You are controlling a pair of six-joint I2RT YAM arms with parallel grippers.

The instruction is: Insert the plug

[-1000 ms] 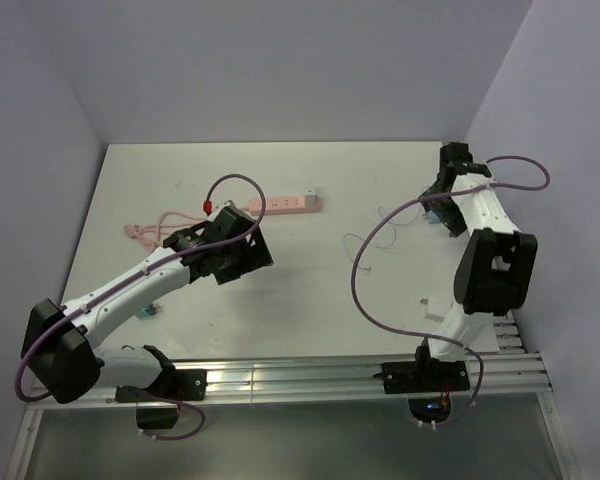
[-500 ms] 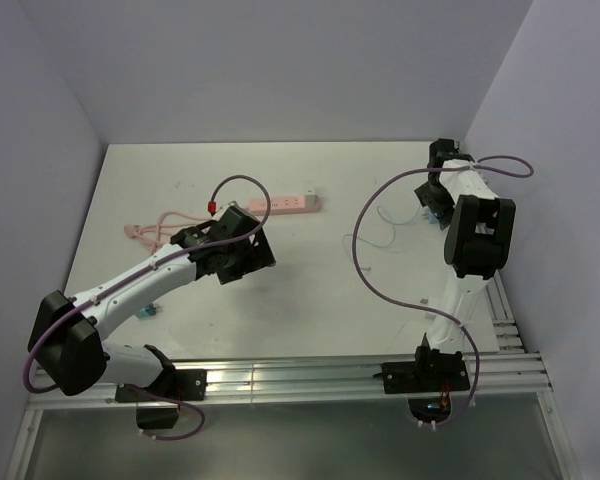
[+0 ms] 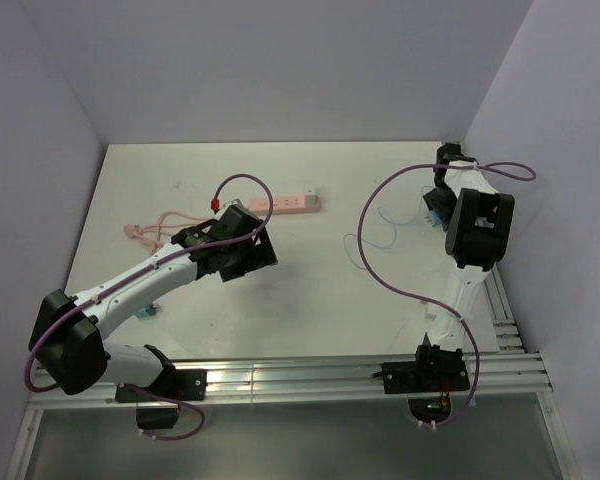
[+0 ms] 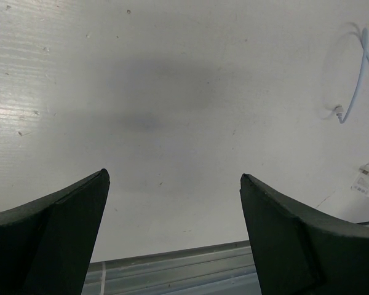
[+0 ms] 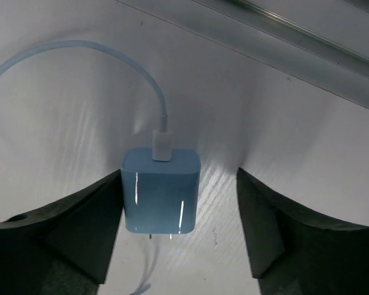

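Two robot arms work over a white worktop (image 3: 310, 300), their bases bolted to a metal rail (image 3: 300, 378) along its near edge. Close to that rail, a small blue object (image 3: 150, 313), too small to identify, lies just beside the left arm (image 3: 130, 285), and a small white label (image 4: 366, 178) sits toward the right side. The left arm reaches diagonally to mid-worktop, where the left fingers (image 4: 55, 233) are spread wide above bare surface, holding nothing. Beyond them the loose end of a thin pale-blue cable (image 4: 355, 86) curls on the worktop, well apart from those fingers. Farther back, a long pink power strip (image 3: 280, 204) lies flat left of centre, its pink cord (image 3: 160, 225) bunched to its left. At the far right, near the side wall, the right arm (image 3: 475, 230) bends down over the plug (image 5: 161, 190), a light-blue block with a white connector (image 5: 162, 146) seated in one end and the cable arcing away from it. The plug lies on the worktop, well apart from the power strip and not inserted. The right fingers (image 5: 295, 239) are wide apart, one on each side of the plug. One sits right at its edge, though contact cannot be confirmed, while the other stands clear.
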